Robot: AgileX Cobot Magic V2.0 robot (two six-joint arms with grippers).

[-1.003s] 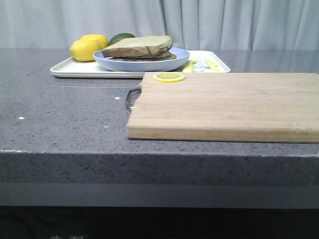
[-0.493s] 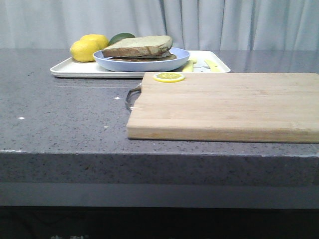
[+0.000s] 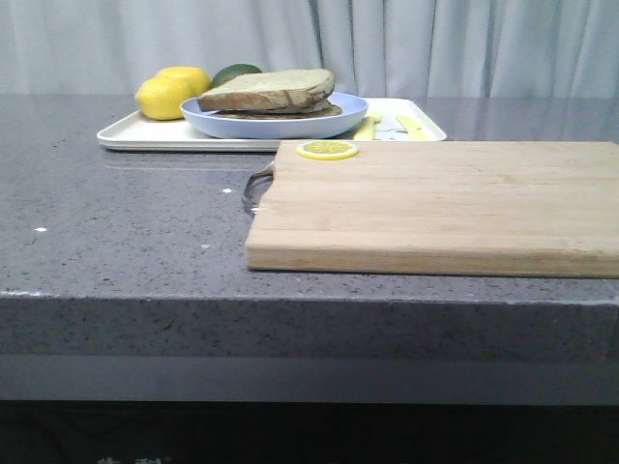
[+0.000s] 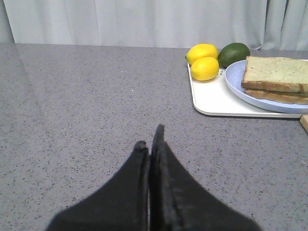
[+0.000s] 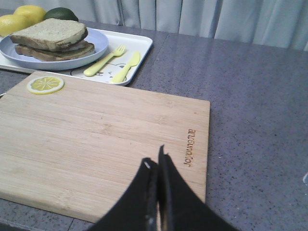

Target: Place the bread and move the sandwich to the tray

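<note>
Nothing on the table has shifted since the earlier frames: the cutting board (image 3: 435, 205) lies bare but for a lemon slice (image 3: 327, 150), the tray (image 3: 145, 135) carries the sandwich (image 3: 276, 114) topped by the bread (image 3: 269, 89), and the left gripper (image 4: 150, 137) and right gripper (image 5: 155, 161) stay pressed together, empty.

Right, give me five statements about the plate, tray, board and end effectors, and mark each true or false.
1. The blue plate sits on the white tray. True.
2. The lemon slice lies on the tray. False: it lies on the wooden cutting board, near a corner.
3. The thick bread tops the stack on the plate. True.
4. The right end effector holds the yellow fork. False: it is shut and empty above the board; the fork lies on the tray.
5. The left end effector is wide open. False: its fingers are closed together.
</note>
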